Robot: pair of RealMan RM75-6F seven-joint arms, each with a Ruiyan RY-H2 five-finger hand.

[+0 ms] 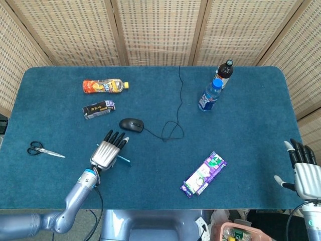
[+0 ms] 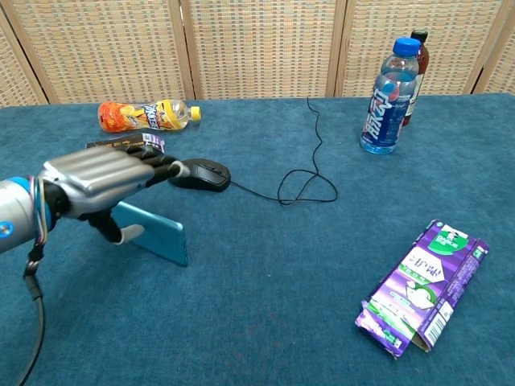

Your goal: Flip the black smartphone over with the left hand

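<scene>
The smartphone (image 2: pixel 155 234) stands tilted up on its long edge on the blue table, its teal-blue face turned toward the chest camera. In the head view only a thin blue sliver of the smartphone (image 1: pixel 124 159) shows. My left hand (image 2: pixel 95 186) arches over the phone's raised edge, fingers stretched out above it and thumb against its lower left side, propping it up. From the head camera the left hand (image 1: pixel 107 152) covers most of the phone. My right hand (image 1: pixel 304 169) hangs off the table's front right corner, fingers spread, holding nothing.
A black mouse (image 2: pixel 202 174) with its looped cable (image 2: pixel 307 186) lies just beyond my left fingertips. Behind it are a black box (image 1: pixel 99 109) and an orange bottle (image 1: pixel 103 86). Scissors (image 1: pixel 42 149) lie left, a purple package (image 1: pixel 203 173) right, two upright bottles (image 1: pixel 210 95) far right.
</scene>
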